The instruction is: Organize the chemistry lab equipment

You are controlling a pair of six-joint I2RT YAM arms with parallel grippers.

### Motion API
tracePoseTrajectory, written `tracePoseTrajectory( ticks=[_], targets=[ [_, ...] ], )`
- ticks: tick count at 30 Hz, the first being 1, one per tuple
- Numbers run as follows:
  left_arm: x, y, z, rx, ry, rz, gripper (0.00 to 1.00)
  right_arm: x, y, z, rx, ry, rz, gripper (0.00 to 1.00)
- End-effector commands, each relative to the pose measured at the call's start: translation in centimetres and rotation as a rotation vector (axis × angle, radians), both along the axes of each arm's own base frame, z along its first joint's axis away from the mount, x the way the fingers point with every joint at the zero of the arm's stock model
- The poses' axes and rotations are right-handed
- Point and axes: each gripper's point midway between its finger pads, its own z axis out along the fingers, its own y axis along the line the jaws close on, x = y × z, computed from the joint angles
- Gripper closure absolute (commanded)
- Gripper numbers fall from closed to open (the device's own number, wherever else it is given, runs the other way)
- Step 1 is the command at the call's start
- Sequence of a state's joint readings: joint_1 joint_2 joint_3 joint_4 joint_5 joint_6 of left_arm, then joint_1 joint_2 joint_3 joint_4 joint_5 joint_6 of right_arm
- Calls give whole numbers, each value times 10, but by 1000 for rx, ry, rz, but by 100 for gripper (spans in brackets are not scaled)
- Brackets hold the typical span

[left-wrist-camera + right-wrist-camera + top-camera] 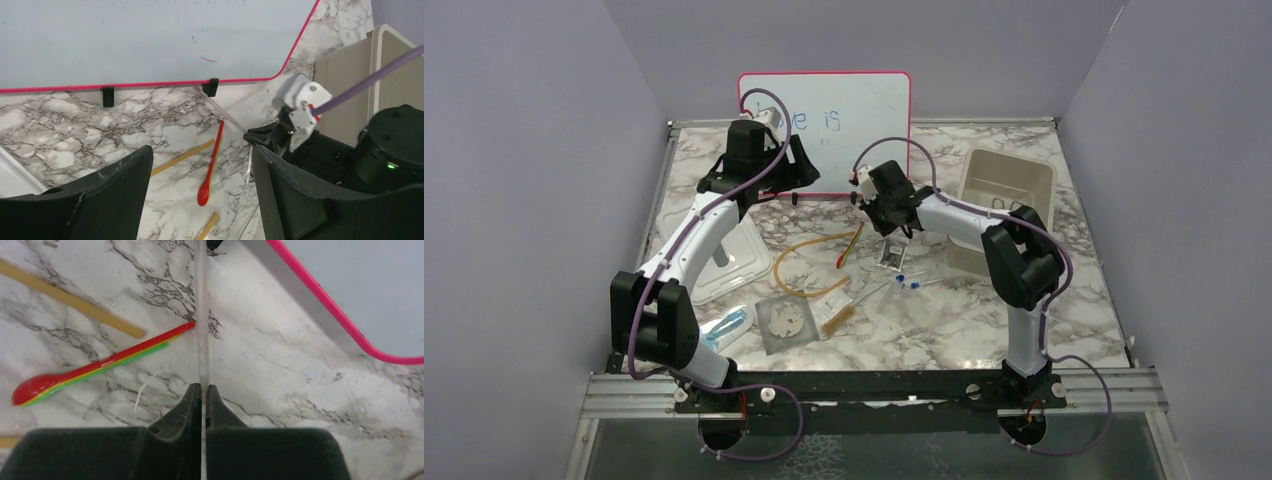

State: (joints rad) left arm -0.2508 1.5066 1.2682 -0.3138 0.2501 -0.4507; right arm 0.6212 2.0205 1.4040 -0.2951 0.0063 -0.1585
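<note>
**Clear rod** (201,330): a thin, see-through stick, pinched partway along by my right gripper (204,388). The jaws are pressed together with only the rod's width between them. The rod runs straight away from the fingertips toward the far side. Its far end comes close to a black foot of the red-framed whiteboard (360,290), around the middle of the marble table (300,405). Whether the rod touches the marble I cannot tell.

**Beside the rod:** the stack of plastic spoons, red, yellow and green, lies just to the left. Its thin end reaches up to the rod and its rounded red end points left and nearer. Farther left, one cut end of the amber rubber tubing (70,299) rests flat on the marble, apart from the spoons.

**Left gripper** (201,152): it hangs above the table to the left of the right one, in front of the whiteboard, with its fingers spread wide.

**Overhead view, nearer my bases:**
- the grey square gauze mat (784,322);
- the bristle brush (840,320), just right of the mat;
- the tiny blue-capped pieces (904,283), right of the tubing loop;
- a clear packet (888,252), just on the near side of my right gripper.

The beige bin (1006,180) stands at the far right. Its lid (734,262) lies at the left, partly under my left arm.
</note>
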Motion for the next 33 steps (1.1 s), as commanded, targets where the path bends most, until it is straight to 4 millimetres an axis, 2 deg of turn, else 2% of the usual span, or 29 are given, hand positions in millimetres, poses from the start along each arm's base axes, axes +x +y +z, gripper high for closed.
tracePoseTrajectory(
  ticks=[1,5,11,14,17,21,25,29,33],
  targets=[
    [4,4,27,-4,-70,24,24,-5,-1,60,68,-88,-2,99],
    [1,3,33,-21,-76,25,24,-14,6,97,169,-114,8,99],
    [-8,6,41,-17,-105,20,24,-17,7,158,316,-205,-52,100],
    [-12,8,41,-4,-115,15,23,-16,1,189,367,-260,-106,100],
    [-15,8,40,-2,-116,6,23,-14,-18,222,395,-344,-187,99],
    [-16,4,39,-15,-110,-9,23,-7,-53,249,395,-424,-308,99],
    [-14,-1,41,-34,-114,-28,23,4,-104,262,357,-478,-470,99],
    [-9,-4,42,-40,-113,-41,23,8,-168,264,327,-492,-680,99],
    [-5,-8,42,-51,-110,-49,23,-1,-217,250,333,-466,-860,98]
  ],
)
